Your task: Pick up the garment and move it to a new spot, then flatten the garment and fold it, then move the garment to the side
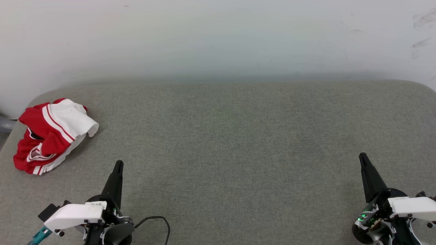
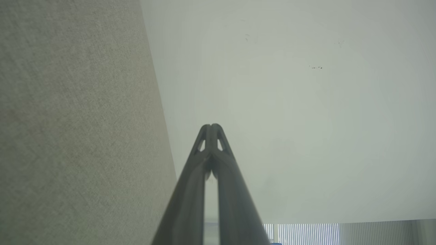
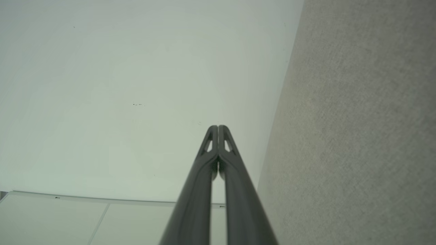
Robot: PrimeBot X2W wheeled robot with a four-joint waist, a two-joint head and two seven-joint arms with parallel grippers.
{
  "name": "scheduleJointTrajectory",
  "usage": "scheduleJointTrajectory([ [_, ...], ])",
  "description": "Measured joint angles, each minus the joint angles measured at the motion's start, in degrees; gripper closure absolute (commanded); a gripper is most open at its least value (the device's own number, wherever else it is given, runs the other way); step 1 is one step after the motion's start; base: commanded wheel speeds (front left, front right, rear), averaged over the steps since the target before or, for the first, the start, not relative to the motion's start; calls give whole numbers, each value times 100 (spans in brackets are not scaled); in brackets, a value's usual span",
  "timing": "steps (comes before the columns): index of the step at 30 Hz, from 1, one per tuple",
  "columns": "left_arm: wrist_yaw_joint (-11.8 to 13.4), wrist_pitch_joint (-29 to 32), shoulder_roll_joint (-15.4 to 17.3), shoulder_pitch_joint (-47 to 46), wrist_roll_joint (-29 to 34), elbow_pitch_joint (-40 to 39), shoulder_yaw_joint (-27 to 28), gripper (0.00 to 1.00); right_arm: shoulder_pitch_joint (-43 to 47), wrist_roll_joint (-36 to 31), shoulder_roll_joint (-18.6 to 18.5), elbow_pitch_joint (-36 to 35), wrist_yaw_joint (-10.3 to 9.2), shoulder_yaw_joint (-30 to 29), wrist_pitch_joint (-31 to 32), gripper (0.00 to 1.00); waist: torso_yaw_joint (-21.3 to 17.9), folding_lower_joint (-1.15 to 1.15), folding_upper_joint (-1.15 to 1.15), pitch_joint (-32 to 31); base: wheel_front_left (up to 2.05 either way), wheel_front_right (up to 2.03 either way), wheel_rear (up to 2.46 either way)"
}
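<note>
Garment (image 1: 51, 134) lies bunched in a heap at the left edge of the frame on the grey cloth-covered desk (image 1: 238, 143), not yet lifted, spread or folded. Left gripper (image 1: 118, 165) at lower left and right gripper (image 1: 362, 156) at lower right hang empty, jaws pressed together, the left one near the heap but apart from it. Judged at the very start: pick-up, move, flatten, fold and set-aside all remain.

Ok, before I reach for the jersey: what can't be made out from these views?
Head view: the garment lies bunched; its own folds hide the chest and where collar and hem run.
Head view: a grey object beside it is cut off by the left edge; unidentifiable.
Head view: the padded surface runs past the bottom edge; near side unseen.
</note>
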Motion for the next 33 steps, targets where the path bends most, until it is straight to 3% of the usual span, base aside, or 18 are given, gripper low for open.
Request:
scheduleJointTrajectory([
  [22, 0, 0, 0, -1, 0, 0, 0, 100, -1, -1, 4, 0, 0, -4, 5, 100, 0, 0, 0, 0, 0, 0, 0],
  [23, 0, 0, 0, -1, 0, 0, 0, 0, -1, -1, 4, 0, 0, -4, 5, 0, 0, 0, 0, 0, 0, 0, 0],
  [33, 2, -142, -25, 260, 2, 205, -46, 0, 276, -86, 22, 250, -1, 25, -127, 0, 0, 0, 0, 3, 0, 0, 0],
])
